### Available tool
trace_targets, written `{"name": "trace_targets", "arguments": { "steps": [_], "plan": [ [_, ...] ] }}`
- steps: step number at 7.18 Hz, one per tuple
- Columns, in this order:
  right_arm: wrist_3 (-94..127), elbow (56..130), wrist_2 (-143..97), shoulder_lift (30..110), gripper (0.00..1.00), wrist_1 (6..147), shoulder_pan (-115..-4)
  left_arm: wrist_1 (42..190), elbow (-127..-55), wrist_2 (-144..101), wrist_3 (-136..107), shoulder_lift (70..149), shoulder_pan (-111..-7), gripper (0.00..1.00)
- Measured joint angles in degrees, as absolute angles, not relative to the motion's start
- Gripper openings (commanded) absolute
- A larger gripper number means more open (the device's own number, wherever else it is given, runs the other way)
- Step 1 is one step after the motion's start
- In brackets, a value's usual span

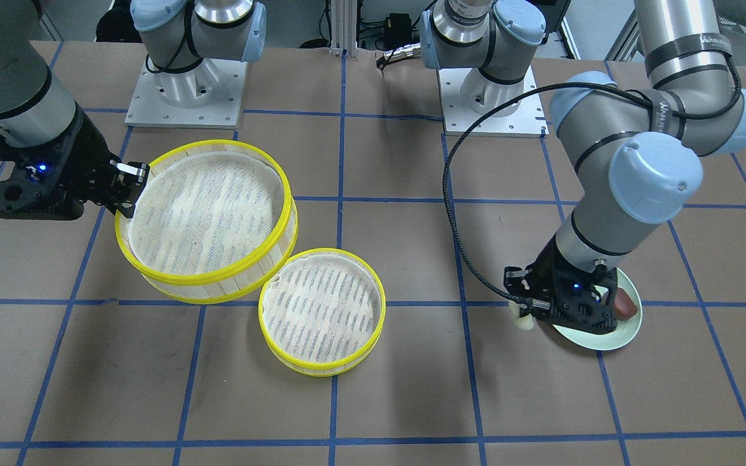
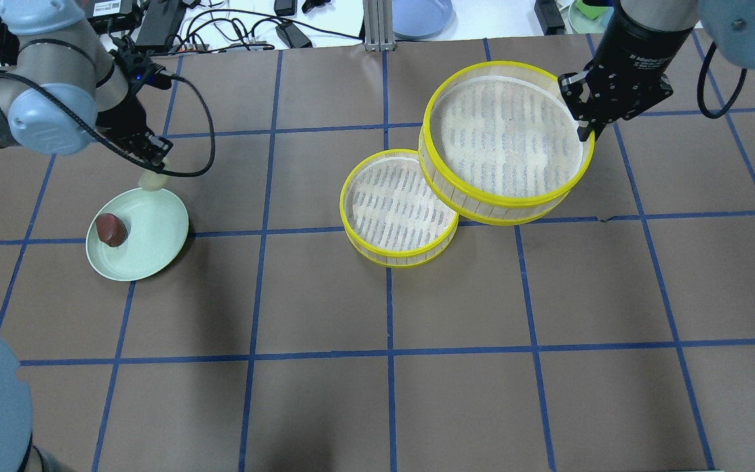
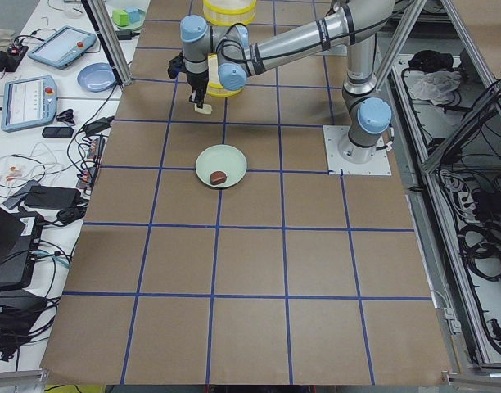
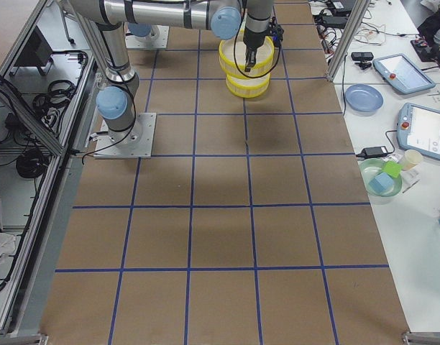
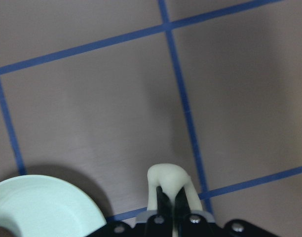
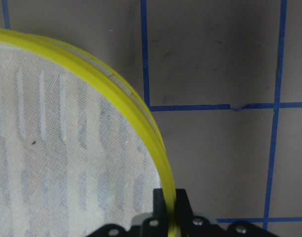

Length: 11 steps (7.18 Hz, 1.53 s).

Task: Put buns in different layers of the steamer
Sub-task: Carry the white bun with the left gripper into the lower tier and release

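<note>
The left end effector (image 5: 171, 200) pinches the cream-white bun (image 5: 167, 180) between its fingertips, above the table (image 2: 377, 393). Just beside it is the green plate (image 2: 154, 229), which carries the reddish-brown bun (image 2: 109, 229). The right end effector (image 6: 169, 202) is clamped on the yellow rim of the larger steamer tray (image 2: 505, 131). The side of that tray opposite the end effector overlaps the smaller tray (image 2: 397, 206).

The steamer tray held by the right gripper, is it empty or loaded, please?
Empty: the tray shows only bare cloth. The white bun is in the left gripper, the brown bun on the green plate.
</note>
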<state>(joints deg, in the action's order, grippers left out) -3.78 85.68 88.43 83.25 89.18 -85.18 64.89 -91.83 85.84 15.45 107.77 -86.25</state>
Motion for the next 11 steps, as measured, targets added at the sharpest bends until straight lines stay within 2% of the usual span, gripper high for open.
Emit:
{"name": "trace_targets", "arguments": {
  "steps": [5, 6, 7, 8, 10, 11],
  "plan": [
    [-4.18, 85.72, 88.57, 83.68, 0.00, 88.25, -85.09, 59.16, -92.93, 64.23, -3.69, 109.86, -95.70, 0.00],
    [-4.21, 85.75, 88.59, 83.68, 0.00, 88.19, -85.08, 59.10, -93.47, 61.37, -4.74, 110.52, -97.16, 0.16],
    [-4.22, 85.77, 88.59, 83.68, 0.00, 88.14, -85.08, 59.02, -94.25, 60.05, -5.08, 111.13, -97.96, 0.26],
    [-4.35, 85.69, 89.14, 83.67, 0.00, 88.23, -85.08, 58.01, -95.29, 59.57, -5.23, 111.70, -98.35, 0.52],
    [-5.52, 85.50, 92.15, 83.67, 0.00, 88.45, -85.04, 54.42, -96.63, 59.28, -5.54, 112.63, -98.76, 0.97],
    [-5.97, 85.53, 92.68, 83.65, 0.00, 88.42, -85.05, 53.49, -96.73, 59.25, -5.86, 112.78, -99.03, 1.00]
  ]
}}
